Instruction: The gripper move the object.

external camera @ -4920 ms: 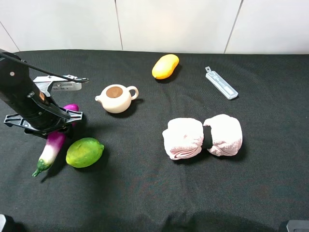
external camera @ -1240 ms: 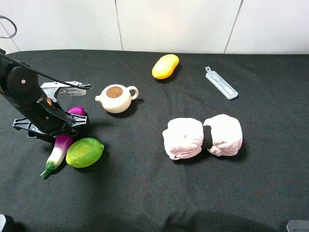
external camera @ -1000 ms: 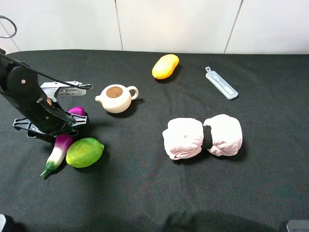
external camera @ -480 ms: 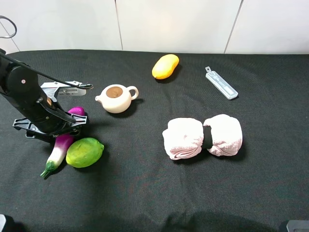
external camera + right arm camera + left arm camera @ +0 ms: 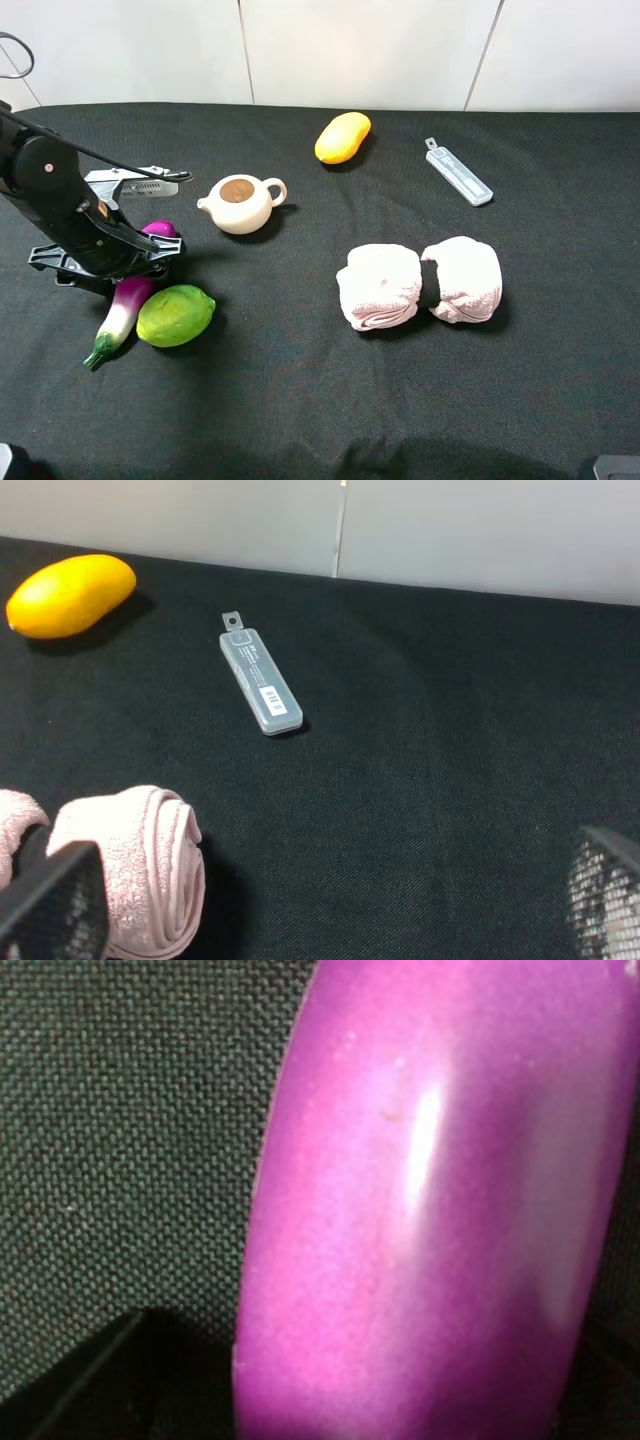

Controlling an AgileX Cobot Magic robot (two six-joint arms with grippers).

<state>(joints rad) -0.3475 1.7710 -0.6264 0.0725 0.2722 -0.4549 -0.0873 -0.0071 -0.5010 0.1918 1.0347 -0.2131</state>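
Left end effector set low over a purple-and-white eggplant lying on the black desk just beside a green lime, jaws straddling its purple end, clamped or released I cannot tell from the blurred wrist view; best lifted straight up, nudging neither

- The left arm slants down from the far left of the high view, with its wrist bent low.
- The left gripper points downward near the surface with its jaws apart. Two dark fingers show in its wrist view.
- The right gripper is spread wide, with its fingertips at opposite edges of its wrist view.
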